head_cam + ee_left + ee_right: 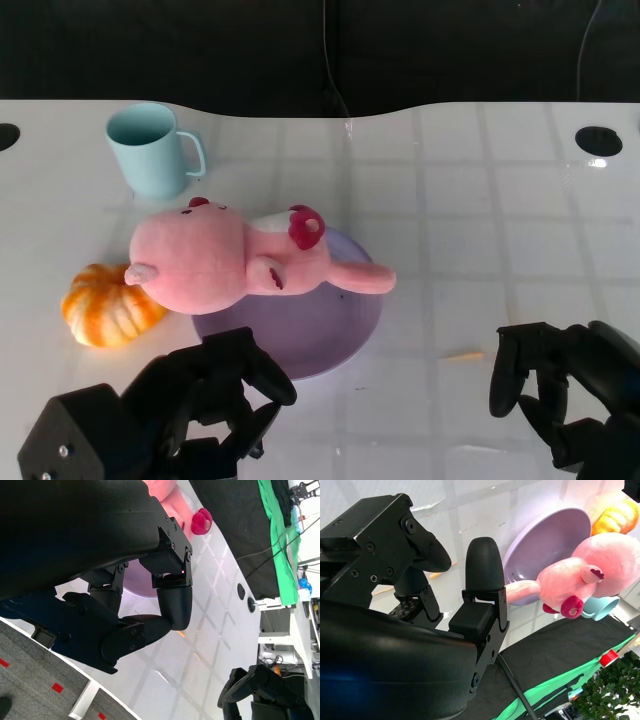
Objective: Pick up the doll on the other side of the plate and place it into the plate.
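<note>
The pink doll [210, 260] with red ears lies on its side across the far rim of the purple plate [320, 330]. Its body and one limb are over the plate, and its head hangs past the left rim. My left hand [200, 405] sits near the table's front edge, just short of the plate, with loosely bent fingers holding nothing. My right hand [560, 390] hovers at the lower right, apart from the plate and empty. The right wrist view shows that hand [470, 595] with fingers apart, and beyond it the doll [585, 570] on the plate [545, 545]. The left wrist view shows my left hand [135, 610] in front of the plate [137, 582].
A light blue cup [150, 150] stands at the back left. An orange pumpkin toy [105, 305] lies left of the plate, touching the doll's head. A small tan sliver [462, 354] lies right of the plate. A round hole [598, 140] marks the table's far right.
</note>
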Robot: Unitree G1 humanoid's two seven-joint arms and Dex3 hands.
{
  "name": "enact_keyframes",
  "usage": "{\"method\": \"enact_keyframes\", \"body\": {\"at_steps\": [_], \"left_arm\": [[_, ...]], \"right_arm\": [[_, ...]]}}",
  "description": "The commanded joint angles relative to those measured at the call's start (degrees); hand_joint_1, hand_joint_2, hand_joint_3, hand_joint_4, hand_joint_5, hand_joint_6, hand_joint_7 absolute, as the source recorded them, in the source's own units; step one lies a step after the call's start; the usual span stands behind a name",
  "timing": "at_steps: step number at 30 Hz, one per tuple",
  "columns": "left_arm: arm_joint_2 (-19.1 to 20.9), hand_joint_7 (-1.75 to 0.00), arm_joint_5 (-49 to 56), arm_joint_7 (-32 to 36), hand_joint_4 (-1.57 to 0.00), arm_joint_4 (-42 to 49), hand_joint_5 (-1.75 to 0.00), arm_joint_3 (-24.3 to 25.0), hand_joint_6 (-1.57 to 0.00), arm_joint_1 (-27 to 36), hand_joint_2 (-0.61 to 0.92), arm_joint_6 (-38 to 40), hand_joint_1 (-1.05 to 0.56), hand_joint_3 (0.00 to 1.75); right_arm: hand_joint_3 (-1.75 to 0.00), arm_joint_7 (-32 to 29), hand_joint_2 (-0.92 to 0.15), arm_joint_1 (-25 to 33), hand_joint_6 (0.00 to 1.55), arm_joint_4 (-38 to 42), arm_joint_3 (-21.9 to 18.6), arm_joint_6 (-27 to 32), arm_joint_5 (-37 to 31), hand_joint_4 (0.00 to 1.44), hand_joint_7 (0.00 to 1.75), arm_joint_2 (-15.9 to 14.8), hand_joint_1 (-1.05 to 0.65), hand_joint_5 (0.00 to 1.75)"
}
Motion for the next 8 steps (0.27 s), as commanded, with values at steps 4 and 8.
{"method": "enact_keyframes", "body": {"at_steps": [4,8], "left_arm": [[0.1,-1.41,-0.2,0.3,-0.64,0.0,-1.75,0.2,-0.63,0.4,0.66,-0.4,-0.24,0.96],[0.1,-1.42,-0.8,-0.1,-0.64,0.2,-1.75,0.6,-0.63,0.6,0.67,-0.7,-0.24,0.95]], "right_arm": [[-1.31,0.1,-0.35,-0.4,0.79,0.7,-0.1,-1.2,-0.3,0.87,1.45,-1.1,0.10,1.75],[-1.32,0.7,-0.35,-0.3,0.79,0.2,0.0,-0.7,-0.3,0.86,1.44,-1.0,0.10,1.75]]}}
